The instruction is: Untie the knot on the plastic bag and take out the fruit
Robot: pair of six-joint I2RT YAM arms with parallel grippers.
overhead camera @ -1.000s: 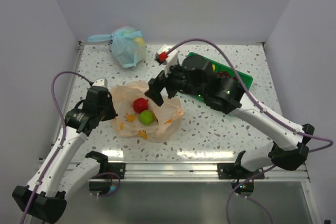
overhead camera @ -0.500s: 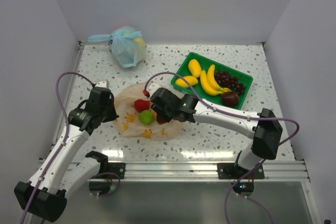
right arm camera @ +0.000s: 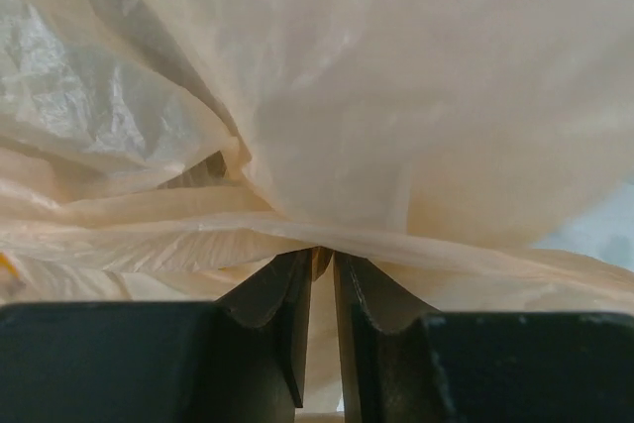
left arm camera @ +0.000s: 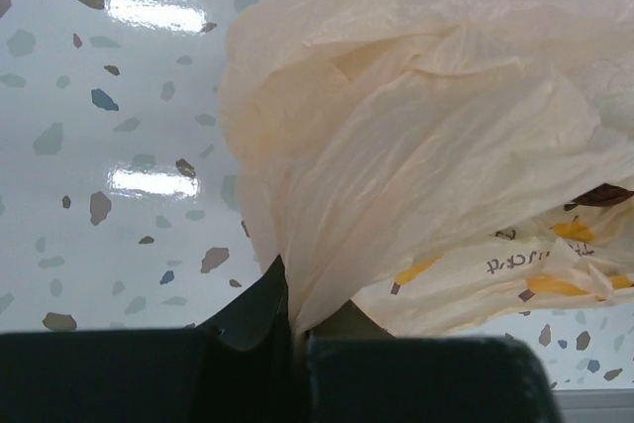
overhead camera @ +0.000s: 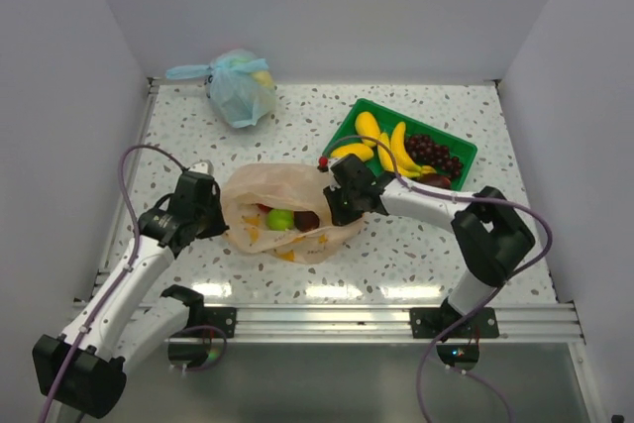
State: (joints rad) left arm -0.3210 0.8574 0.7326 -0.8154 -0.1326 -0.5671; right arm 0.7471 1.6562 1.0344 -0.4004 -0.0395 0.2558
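The pale-orange plastic bag [overhead camera: 282, 195] lies mid-table, its mouth slack. Through it show fruit: a green lime [overhead camera: 280, 219] and a dark maroon piece [overhead camera: 307, 221]. The knot is out of view. My left gripper [overhead camera: 216, 215] is shut on the bag's left edge, and in the left wrist view the plastic [left arm camera: 416, 146] runs down between the closed jaws [left arm camera: 292, 314]. My right gripper [overhead camera: 337, 203] sits low at the bag's right edge. Its jaws [right arm camera: 319, 257] stand nearly together, not yet gripping the bag [right arm camera: 396, 96].
A green tray [overhead camera: 346, 128] at the back right holds bananas [overhead camera: 396, 151], two mangoes [overhead camera: 368, 127] and grapes [overhead camera: 433, 153]. A tied light blue bag [overhead camera: 241, 86] sits at the back left. White walls close in both sides.
My right arm swung down from above the bag to its right edge, and its jaws went from wide open to nearly shut. The left gripper kept its hold.
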